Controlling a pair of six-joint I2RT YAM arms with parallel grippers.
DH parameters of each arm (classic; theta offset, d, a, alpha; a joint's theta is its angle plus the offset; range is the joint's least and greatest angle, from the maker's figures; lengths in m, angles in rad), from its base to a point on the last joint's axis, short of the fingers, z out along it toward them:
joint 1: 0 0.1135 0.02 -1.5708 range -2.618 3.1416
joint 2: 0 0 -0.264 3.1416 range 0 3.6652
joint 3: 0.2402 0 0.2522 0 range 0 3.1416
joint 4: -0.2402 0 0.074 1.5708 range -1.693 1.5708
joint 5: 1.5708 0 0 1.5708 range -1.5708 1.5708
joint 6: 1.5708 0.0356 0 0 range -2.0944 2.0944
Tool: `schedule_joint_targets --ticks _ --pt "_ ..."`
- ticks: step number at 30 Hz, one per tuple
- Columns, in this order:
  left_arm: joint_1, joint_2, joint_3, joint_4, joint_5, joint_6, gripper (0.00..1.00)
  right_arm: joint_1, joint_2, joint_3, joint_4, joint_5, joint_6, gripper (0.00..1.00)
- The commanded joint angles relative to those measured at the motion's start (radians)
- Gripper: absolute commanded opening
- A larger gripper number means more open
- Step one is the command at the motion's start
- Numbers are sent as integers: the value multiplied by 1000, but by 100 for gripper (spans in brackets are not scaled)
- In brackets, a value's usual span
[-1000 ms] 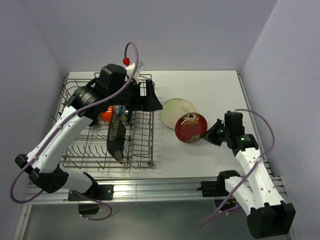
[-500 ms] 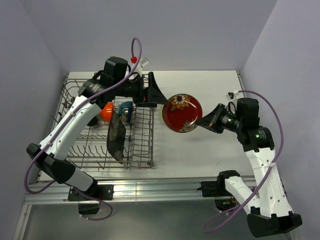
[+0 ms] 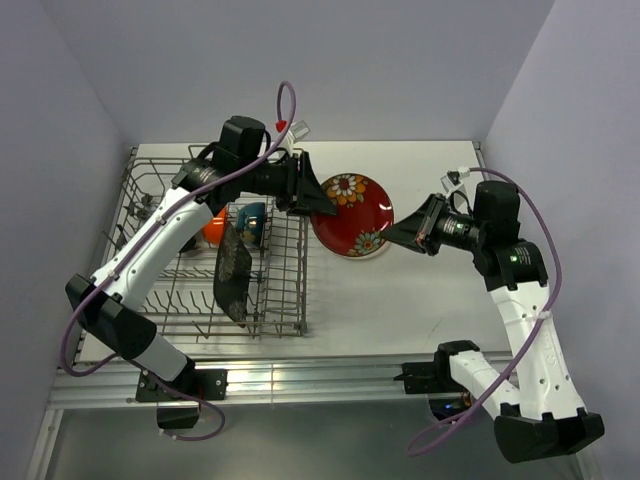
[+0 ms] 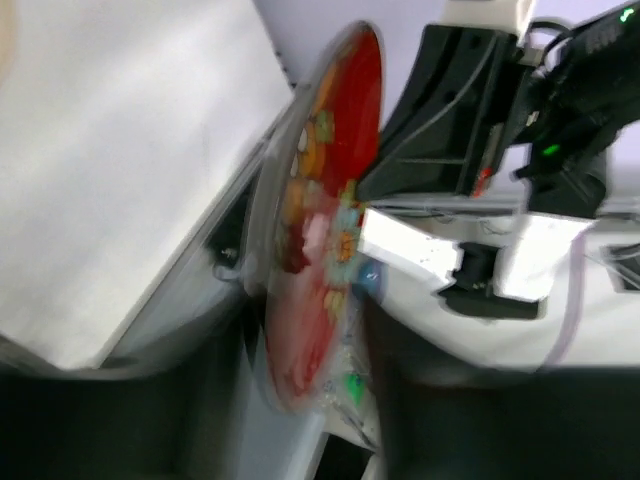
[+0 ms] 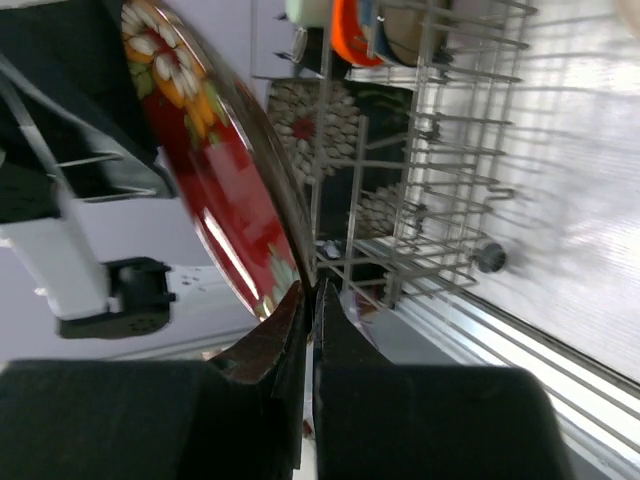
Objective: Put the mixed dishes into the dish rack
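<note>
Your right gripper pinches the red plate edge-up over mid-bench, while your left gripper, partly open and closing, straddles the rim nearest the rack.

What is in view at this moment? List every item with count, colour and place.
dish rack: 1, grey wire, left part of the table
black square plate: 1, black with floral print, standing on edge among the rack's tines
orange bowl: 1, orange, inside the rack, left of the blue bowl
blue bowl: 1, dark blue, inside the rack
red floral plate: 1, red with flowers, held up right of the rack, between both grippers
table: 1, white
left gripper: 1, black, at the red plate's left rim; grip unclear
right gripper: 1, black, clamped on the red plate's right rim
</note>
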Motion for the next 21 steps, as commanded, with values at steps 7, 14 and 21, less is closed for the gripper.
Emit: schedule_joint_targets --ticks 7,14,21 --pt "1 -98 -164 432 220 -259 0 23 65 108 181 -135 30 0" --pt "96 -178 -53 182 -7 -89 0 43 147 241 82 -100 -58 79" --pt "187 -227 301 -331 -655 221 0 39 202 297 -26 26 -133 88"
